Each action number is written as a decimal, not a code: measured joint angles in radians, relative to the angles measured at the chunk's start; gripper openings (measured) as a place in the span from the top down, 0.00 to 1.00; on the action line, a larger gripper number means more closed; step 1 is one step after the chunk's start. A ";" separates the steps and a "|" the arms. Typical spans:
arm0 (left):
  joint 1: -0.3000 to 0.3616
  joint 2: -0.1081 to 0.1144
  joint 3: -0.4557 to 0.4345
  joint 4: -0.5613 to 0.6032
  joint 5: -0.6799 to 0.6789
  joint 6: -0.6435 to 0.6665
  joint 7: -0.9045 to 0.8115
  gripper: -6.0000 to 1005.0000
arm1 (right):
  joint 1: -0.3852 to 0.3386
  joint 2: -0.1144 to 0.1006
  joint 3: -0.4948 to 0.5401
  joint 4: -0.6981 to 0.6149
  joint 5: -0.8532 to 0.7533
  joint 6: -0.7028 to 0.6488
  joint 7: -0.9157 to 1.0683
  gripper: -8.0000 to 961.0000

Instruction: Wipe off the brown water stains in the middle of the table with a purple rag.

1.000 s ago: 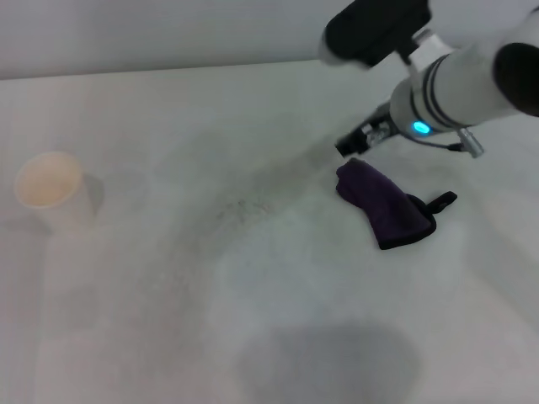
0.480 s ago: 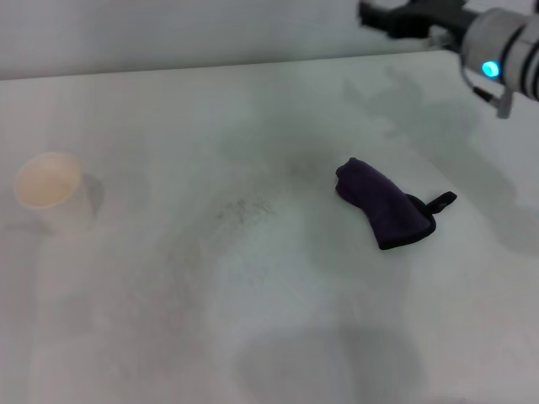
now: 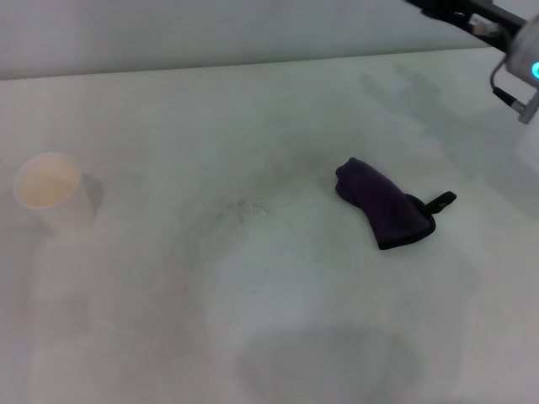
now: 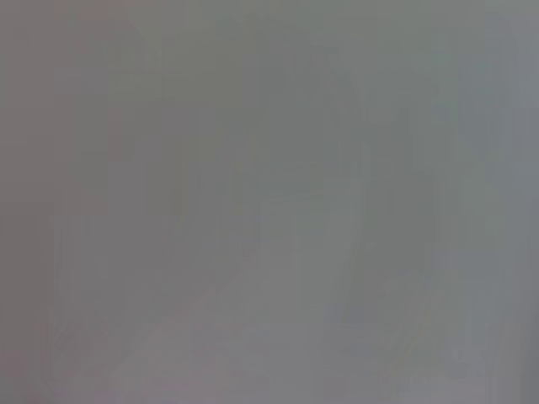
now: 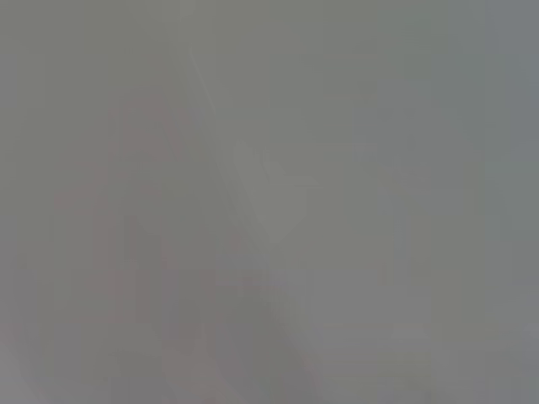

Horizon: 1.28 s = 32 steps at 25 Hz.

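The purple rag (image 3: 383, 206) lies crumpled on the white table (image 3: 278, 337), right of the middle, its black loop tab (image 3: 441, 201) pointing right. Nothing touches it. In the table's middle the brown water stains show only as faint dark specks (image 3: 242, 210) within a dull smear. My right gripper (image 3: 450, 10) is high at the far right corner of the head view, well above and behind the rag, partly cut off by the picture's edge. The left gripper is out of view. Both wrist views are plain grey and show nothing.
A white paper cup (image 3: 46, 192) stands upright near the table's left edge. A large grey shadow patch (image 3: 328, 362) lies on the near part of the table. The table's far edge (image 3: 210, 66) runs along the top.
The right arm has lifted away from just behind the rag and drawn back up to the far right corner. The rag has stayed in place.
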 joint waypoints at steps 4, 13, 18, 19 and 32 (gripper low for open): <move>0.003 0.000 -0.001 0.006 -0.002 0.000 0.000 0.12 | 0.077 0.011 0.210 0.321 0.221 0.245 -0.312 0.10; 0.004 -0.005 -0.007 -0.001 -0.028 -0.002 0.001 0.12 | 0.166 0.019 0.391 0.760 0.604 0.301 -1.303 0.10; -0.005 -0.008 -0.009 -0.002 -0.086 -0.048 -0.026 0.12 | 0.157 0.017 0.432 0.765 0.616 0.328 -1.346 0.11; -0.008 -0.007 -0.008 -0.002 -0.091 -0.059 -0.042 0.12 | 0.155 0.016 0.432 0.763 0.615 0.333 -1.340 0.11; -0.061 -0.009 -0.005 -0.002 -0.121 -0.103 -0.003 0.12 | 0.118 0.014 0.435 0.772 0.612 0.342 -1.288 0.11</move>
